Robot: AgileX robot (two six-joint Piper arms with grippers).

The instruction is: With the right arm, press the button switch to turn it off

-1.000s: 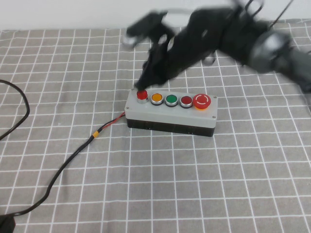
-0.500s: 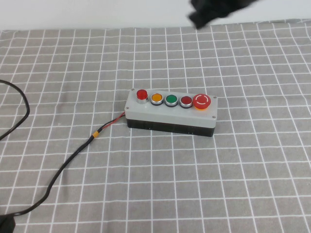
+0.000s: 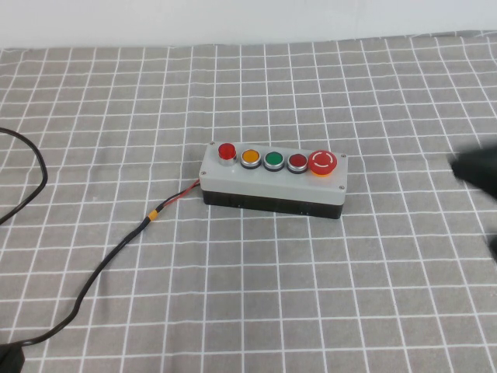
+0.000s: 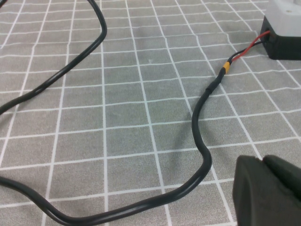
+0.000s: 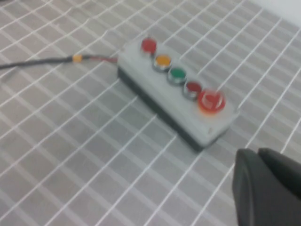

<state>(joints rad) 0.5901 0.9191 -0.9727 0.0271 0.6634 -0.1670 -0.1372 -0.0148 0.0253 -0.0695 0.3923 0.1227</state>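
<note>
The button switch (image 3: pixel 273 180) lies mid-table: light grey top, black base, a row of red lamp (image 3: pixel 226 151), amber, green and red buttons, and a big red mushroom button (image 3: pixel 322 162). Nothing touches it. My right gripper (image 3: pixel 475 169) is a blurred dark shape at the right edge, well to the right of the box. In the right wrist view its fingers (image 5: pixel 258 157) are shut together and empty, with the box (image 5: pixel 178 101) ahead of them. My left gripper (image 4: pixel 263 162) is shut and empty, low over the cloth near the cable (image 4: pixel 202 141).
The black cable (image 3: pixel 116 249) runs from the box's left end toward the front left corner, with red and black wires and a yellow band (image 3: pixel 154 213) near the box. A second loop of cable (image 3: pixel 31 167) lies at the left edge. A grey checked cloth (image 3: pixel 311 295) covers the table.
My right arm was over the box's left end by the red lamp. It lifted away, passed the top edge, and now shows at the right edge. The box has not moved.
</note>
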